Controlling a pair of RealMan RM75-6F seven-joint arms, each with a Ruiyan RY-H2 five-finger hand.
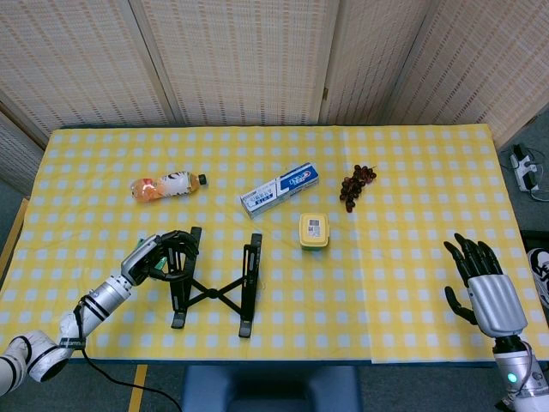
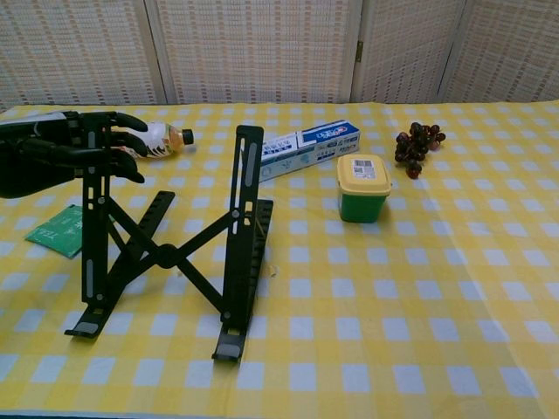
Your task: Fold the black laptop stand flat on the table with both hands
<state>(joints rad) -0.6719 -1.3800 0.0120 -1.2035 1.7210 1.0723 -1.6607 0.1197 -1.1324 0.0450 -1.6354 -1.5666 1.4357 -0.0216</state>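
The black laptop stand (image 1: 212, 283) stands unfolded near the front edge of the tabletop (image 1: 412, 215), left of centre. Its two long rails rise at a slope, joined by crossed struts that meet at a central pivot. Both feet rest on the yellow-and-white checked cloth.

The left hand (image 1: 163, 255) is at the top of the stand's left rail. In the chest view the fingers (image 2: 112, 154) curl around the upper end of that rail, with the thumb side on the near face. The contact appears to be a loose grasp; whether the rail is clamped firmly cannot be told.

The right hand (image 1: 485, 287) is near the front right corner of the tabletop, well apart from the stand. Its fingers are spread and hold nothing. It does not appear in the chest view.

A green packet (image 2: 59, 229) lies flat just left of the stand. Behind the stand lie a bottle (image 1: 167, 184) on its side and a blue-and-white box (image 1: 279, 189). A small green tub with a yellow lid (image 1: 314, 231) stands to the right of the stand, and a bunch of dark grapes (image 1: 355, 185) lies beyond the tub.
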